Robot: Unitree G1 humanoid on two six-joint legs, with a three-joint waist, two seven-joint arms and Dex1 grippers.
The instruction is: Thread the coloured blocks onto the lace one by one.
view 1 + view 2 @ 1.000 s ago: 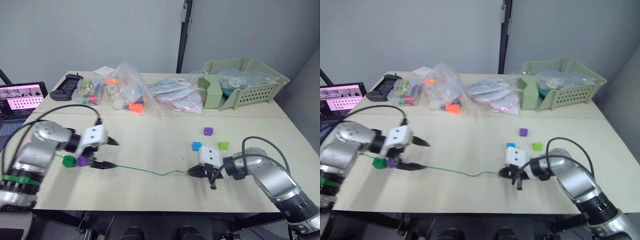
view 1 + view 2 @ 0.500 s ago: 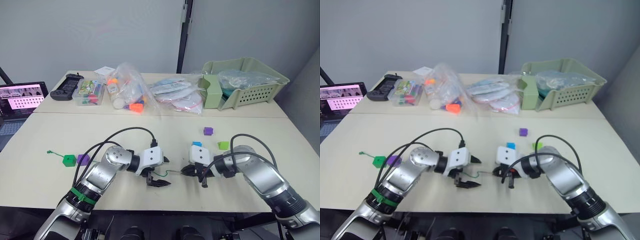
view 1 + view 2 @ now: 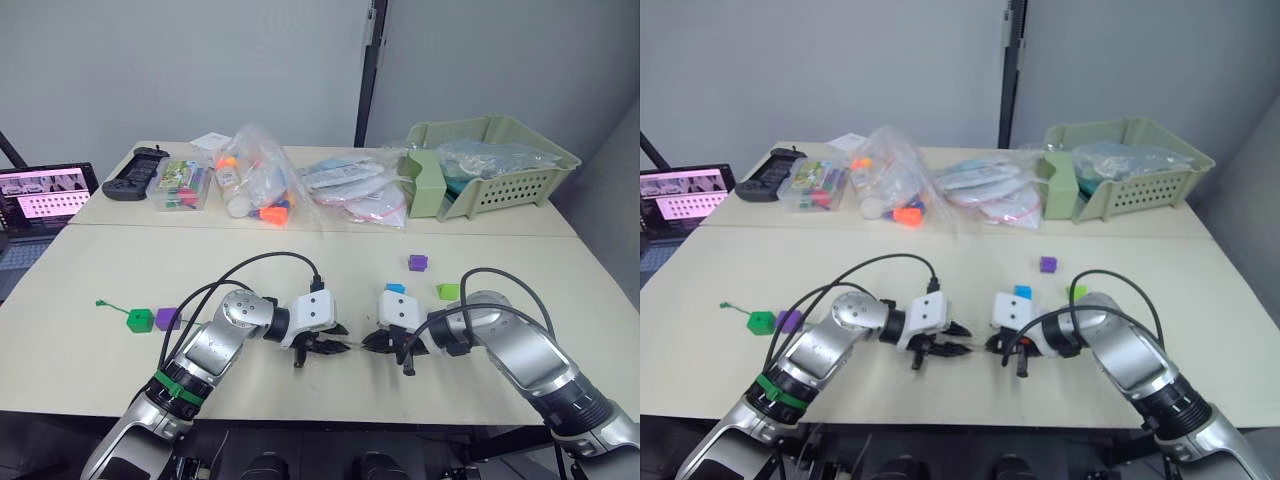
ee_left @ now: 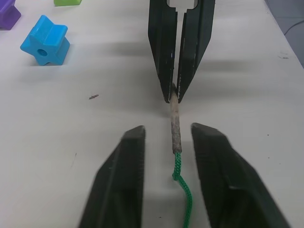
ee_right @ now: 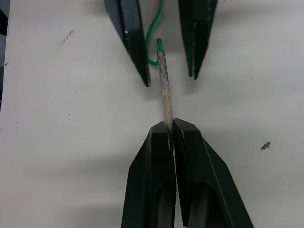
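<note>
A blue block (image 4: pixel 45 46) sits near the right tool (image 4: pixel 173 97), which pinches the lace (image 4: pixel 175 133) tip between the partly open left tool (image 5: pixel 164 71) fingers.

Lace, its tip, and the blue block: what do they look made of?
Lace: braided green textile cord, going by the woven texture and limp bend. Its tip: a stiff, pale, rough-looking sheath, maybe worn plastic or wrapped tape; hard to say. The right gripper is pinching it. Blue block: smooth, slightly glossy moulded plastic, star-shaped with a hole through the centre.

Green lace (image 4: pixel 182 190) with pale tip; blue block (image 4: pixel 45 40); black claws (image 4: pixel 167 176)
</note>
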